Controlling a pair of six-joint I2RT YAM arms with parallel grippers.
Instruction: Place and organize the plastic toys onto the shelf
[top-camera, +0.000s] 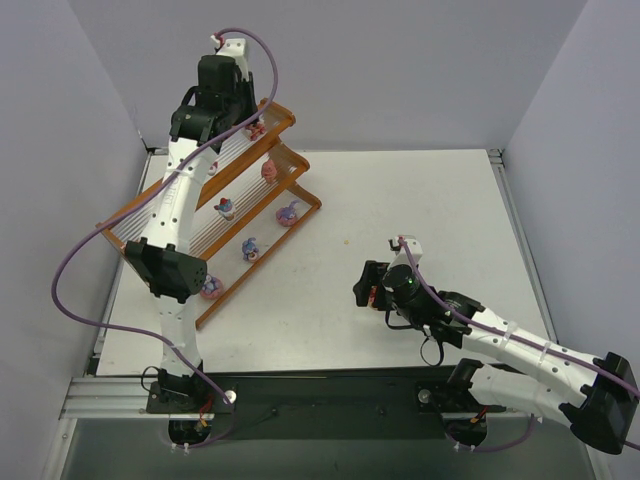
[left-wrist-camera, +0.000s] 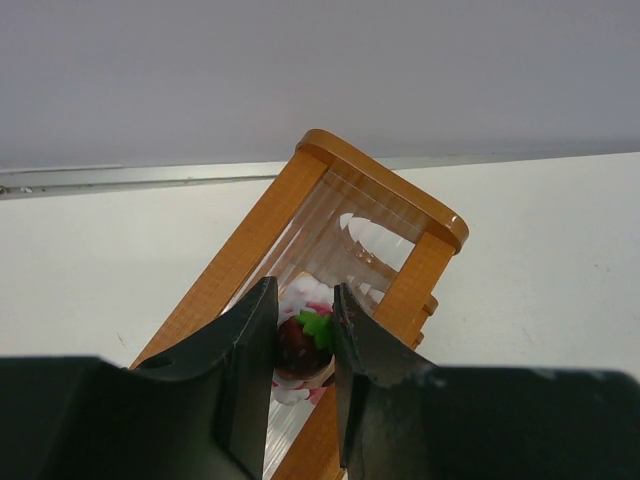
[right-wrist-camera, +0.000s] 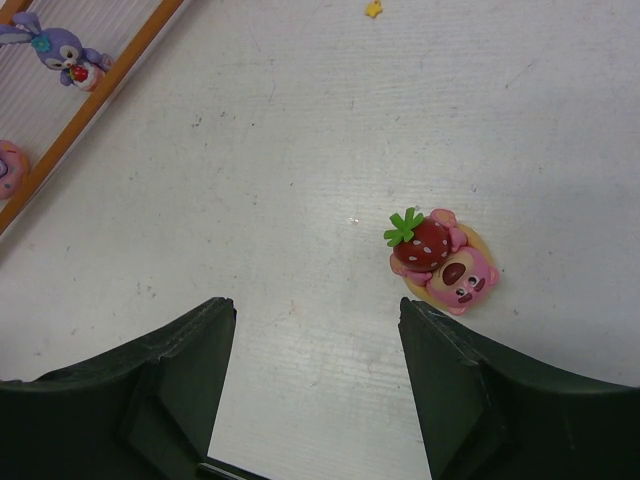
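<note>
The left tool (left-wrist-camera: 304, 300) half-hides the strawberry-topped toy (left-wrist-camera: 300, 345) it grips over the shelf's (left-wrist-camera: 395, 195) far end. Other toys (top-camera: 288, 213) sit along its tiers. The right tool (right-wrist-camera: 317, 320) hangs open above a pink bear toy (right-wrist-camera: 447, 263) on the desk (right-wrist-camera: 300, 150).

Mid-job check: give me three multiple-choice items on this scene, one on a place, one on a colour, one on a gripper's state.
1. Where is the pink bear toy?
A. top tier
B. bare table
C. bottom tier
2. What colour is the frame of the shelf?
A. blue
B. white
C. orange-brown
3. How is the right gripper?
A. open, empty
B. shut on a toy
C. out of view

Answers:
1. B: it lies on the white tabletop ahead of the right gripper.
2. C: the wrist views show orange-brown rails.
3. A: its fingers stand wide apart with nothing between them.
</note>
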